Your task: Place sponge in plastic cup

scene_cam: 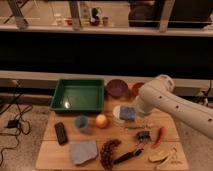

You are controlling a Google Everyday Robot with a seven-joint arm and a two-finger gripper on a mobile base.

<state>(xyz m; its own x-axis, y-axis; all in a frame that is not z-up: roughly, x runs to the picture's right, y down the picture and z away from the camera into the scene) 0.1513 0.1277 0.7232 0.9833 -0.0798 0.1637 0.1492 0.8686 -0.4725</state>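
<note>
Your end effector (pixel 137 113) is at the sponge (pixel 127 113), low over the wooden tabletop (pixel 55 159).

The sponge, a soft blue rectangular block, overlaps a white round dish (pixel 116 110) at the tip of the smooth white arm (you cannot tell whether the end effector grips it or not). The plastic cup (pixel 81 122), short, round and blue-grey, stands upright well to the left, a glossy orange (pixel 102 120) between them. A flat, irregular grey slab (pixel 83 151) lies near the cup.
</note>
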